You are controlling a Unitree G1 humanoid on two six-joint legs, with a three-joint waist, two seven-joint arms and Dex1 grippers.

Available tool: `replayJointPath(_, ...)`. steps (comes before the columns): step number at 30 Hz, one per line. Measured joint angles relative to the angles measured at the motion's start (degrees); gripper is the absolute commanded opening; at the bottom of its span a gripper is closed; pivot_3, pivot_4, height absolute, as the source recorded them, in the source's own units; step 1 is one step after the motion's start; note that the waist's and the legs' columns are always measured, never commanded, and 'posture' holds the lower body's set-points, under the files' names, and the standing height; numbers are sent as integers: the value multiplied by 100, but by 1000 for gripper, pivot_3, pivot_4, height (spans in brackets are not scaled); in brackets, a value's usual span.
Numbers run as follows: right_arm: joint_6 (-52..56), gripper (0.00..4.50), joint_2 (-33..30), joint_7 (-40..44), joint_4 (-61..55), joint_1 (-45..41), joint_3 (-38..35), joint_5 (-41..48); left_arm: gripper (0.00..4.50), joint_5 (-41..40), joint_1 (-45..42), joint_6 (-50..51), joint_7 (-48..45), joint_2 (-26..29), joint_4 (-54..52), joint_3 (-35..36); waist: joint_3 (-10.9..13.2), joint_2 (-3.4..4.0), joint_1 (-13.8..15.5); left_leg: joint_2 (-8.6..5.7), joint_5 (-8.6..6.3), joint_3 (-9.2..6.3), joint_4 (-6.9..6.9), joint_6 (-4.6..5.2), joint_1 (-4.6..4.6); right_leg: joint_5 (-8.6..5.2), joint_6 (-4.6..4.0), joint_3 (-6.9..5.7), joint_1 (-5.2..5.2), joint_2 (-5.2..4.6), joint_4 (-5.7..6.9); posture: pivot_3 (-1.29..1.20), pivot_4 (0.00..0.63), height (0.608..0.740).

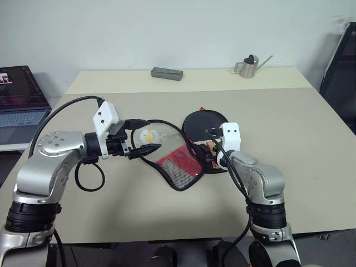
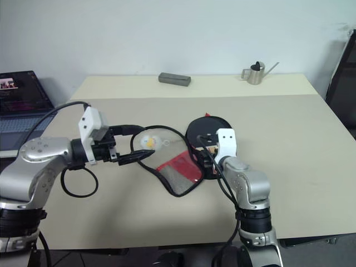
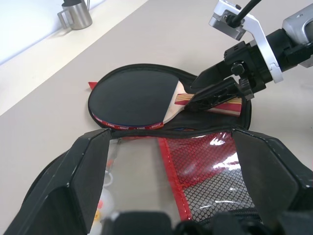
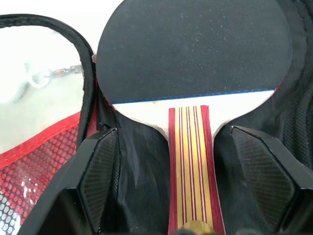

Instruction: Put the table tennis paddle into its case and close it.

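The table tennis paddle [image 1: 204,122] lies black face up inside the lower half of the open case [image 1: 177,167] on the table. Its striped wooden handle [image 4: 191,161] points toward me. My right gripper [image 4: 174,133] is open, one finger on each side of the handle with a gap on both sides. The case's lid, with red mesh pocket [image 3: 205,171] and clear window, is folded out to the left and partly raised. My left gripper [image 1: 146,149] stands open at the lid's edge, the lid spanning between its fingers [image 3: 88,171]. A white-yellow plush charm [image 1: 149,135] hangs by the lid.
A grey oblong box [image 1: 167,73] and a small metal watering can [image 1: 247,67] stand at the table's far side. A laptop [image 1: 19,105] sits on a low stand at the left. A black chair [image 1: 342,72] is at the far right.
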Motion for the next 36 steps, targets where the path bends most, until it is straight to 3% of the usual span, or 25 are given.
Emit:
replayJointPath(20, -650, 4081, -690, 353, 0, 471, 669, -312, 4296, 45, -109, -41, -1, -35, 59, -89, 0, -1, 1, 0, -3, 0, 3, 5, 1, 0, 0, 0, 0, 1, 5, 0, 150, 740)
replayJointPath(36, -1111, 4081, -790, 486, 38, 642, 856, -667, 4296, 45, -119, -43, -9, -42, 64, -129, -1, -1, 1, 0, -2, 0, 5, 4, 2, 0, 0, 1, 0, 2, 9, 0, 150, 740)
